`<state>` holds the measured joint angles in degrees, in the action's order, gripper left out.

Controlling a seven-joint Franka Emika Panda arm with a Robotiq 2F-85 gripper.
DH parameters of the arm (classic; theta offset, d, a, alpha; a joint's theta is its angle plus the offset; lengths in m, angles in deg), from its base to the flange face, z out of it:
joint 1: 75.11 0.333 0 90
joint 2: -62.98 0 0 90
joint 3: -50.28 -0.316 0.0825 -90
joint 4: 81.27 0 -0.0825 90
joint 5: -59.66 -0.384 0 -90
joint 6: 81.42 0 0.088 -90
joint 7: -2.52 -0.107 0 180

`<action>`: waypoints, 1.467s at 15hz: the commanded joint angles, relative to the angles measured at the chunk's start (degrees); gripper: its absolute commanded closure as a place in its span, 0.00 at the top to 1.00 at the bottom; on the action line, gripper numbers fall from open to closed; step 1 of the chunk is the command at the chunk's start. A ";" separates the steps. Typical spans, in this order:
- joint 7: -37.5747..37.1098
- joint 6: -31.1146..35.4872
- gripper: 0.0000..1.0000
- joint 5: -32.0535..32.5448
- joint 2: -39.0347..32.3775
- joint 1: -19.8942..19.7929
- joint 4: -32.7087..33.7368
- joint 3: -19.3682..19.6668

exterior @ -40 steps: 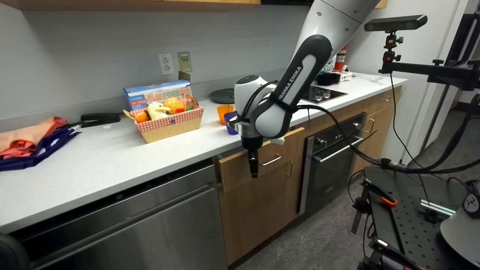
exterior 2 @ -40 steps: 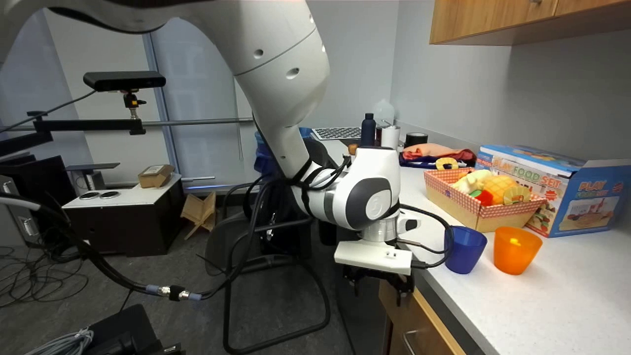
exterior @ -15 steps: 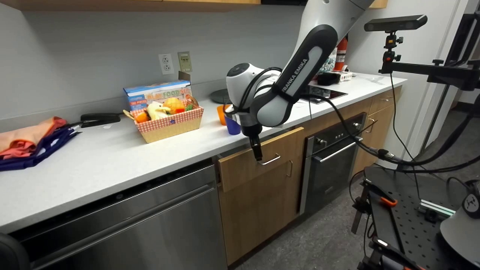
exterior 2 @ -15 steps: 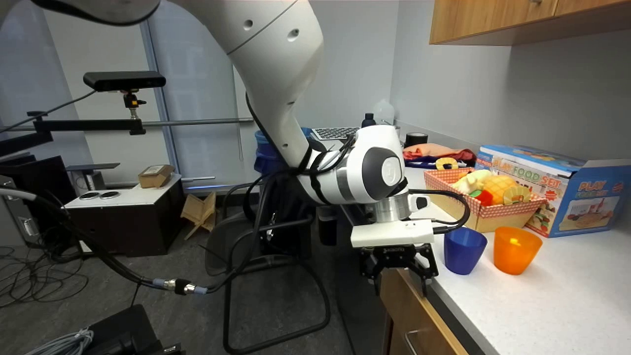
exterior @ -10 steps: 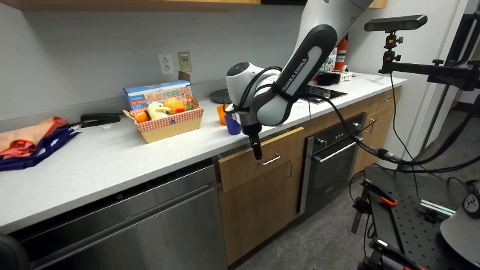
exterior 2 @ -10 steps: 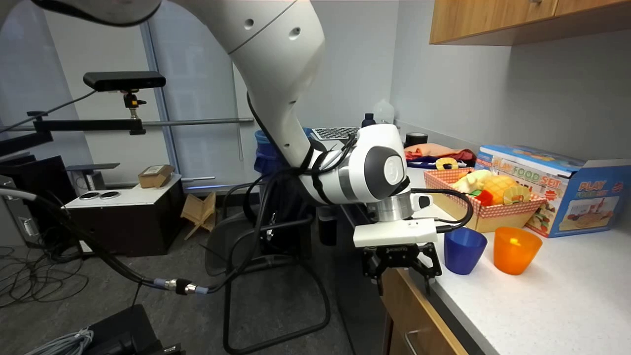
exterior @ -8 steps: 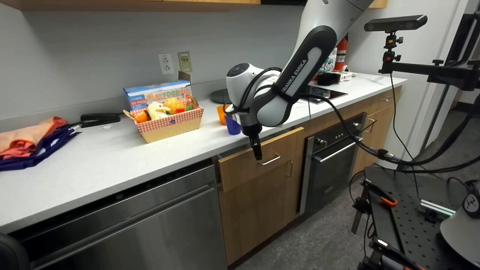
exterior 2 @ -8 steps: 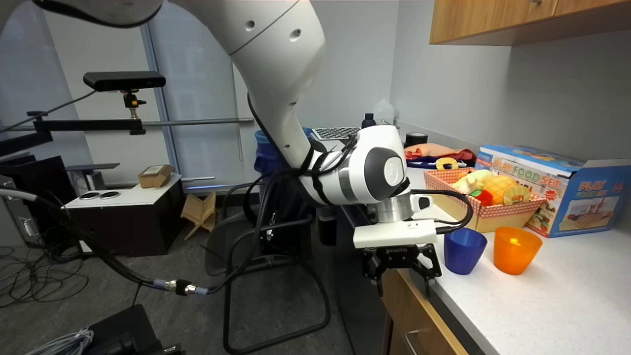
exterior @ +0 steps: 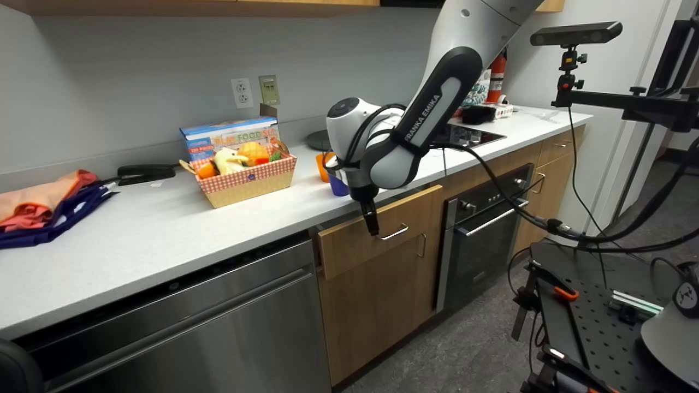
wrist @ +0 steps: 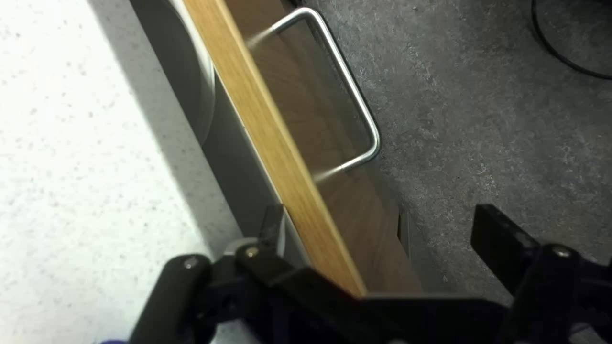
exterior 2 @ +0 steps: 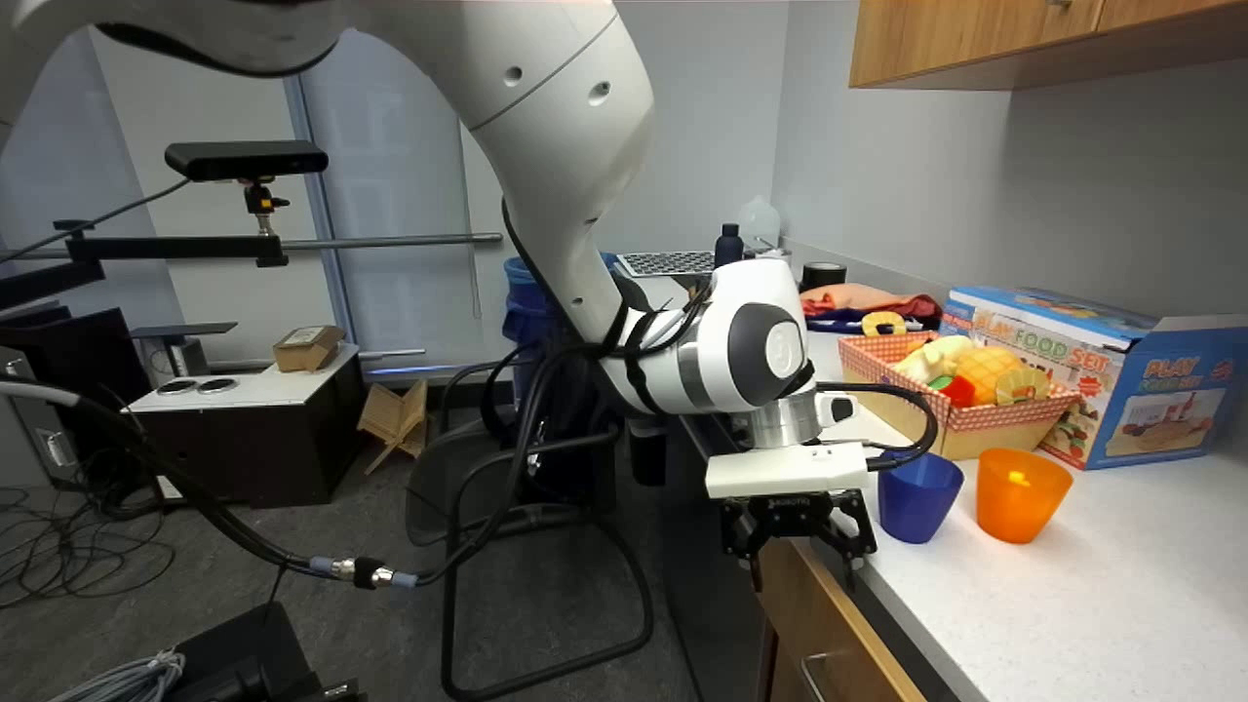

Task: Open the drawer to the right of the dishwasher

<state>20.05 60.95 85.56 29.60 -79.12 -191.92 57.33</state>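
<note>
Black claw point(wrist: 380, 223). Seen between its fingers point(wrist: 499, 243): brown, wood-grained drawer point(wrist: 275, 138) with silver handle point(wrist: 348, 79). Near the claw: grey-flecked white bench point(wrist: 81, 143), blue cup point(exterior 2: 916, 499); farther off, orange cup point(exterior 2: 1020, 499); beyond, tan basket point(exterior: 251, 190) with red-and-white checked rim point(exterior: 229, 180).

White arm point(exterior 2: 585, 146), FRANKA EMIKA lettering point(exterior: 421, 119), black hand point(exterior 2: 802, 577).
</note>
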 commanded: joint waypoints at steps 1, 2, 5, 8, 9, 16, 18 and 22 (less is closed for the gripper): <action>0.70 1.19 1.00 1.07 -2.63 -0.56 2.58 0.64; 0.79 1.41 1.00 1.12 -2.92 -0.71 2.68 0.77; 0.43 1.19 1.00 0.26 -3.00 -0.58 2.51 0.16; 1.67 1.66 1.00 -1.88 -2.26 -1.88 1.30 -1.25; 1.66 1.72 1.00 -2.52 -2.01 -2.11 0.83 -1.47; 6.58 1.30 1.00 -11.12 0.27 -5.50 -1.85 -6.86; 8.24 1.05 1.00 -13.75 0.13 -6.46 -2.38 -8.32; 9.97 0.83 1.00 -17.35 0.25 -7.63 -4.34 -9.95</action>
<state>27.34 61.37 71.89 29.00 -84.79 -193.58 49.62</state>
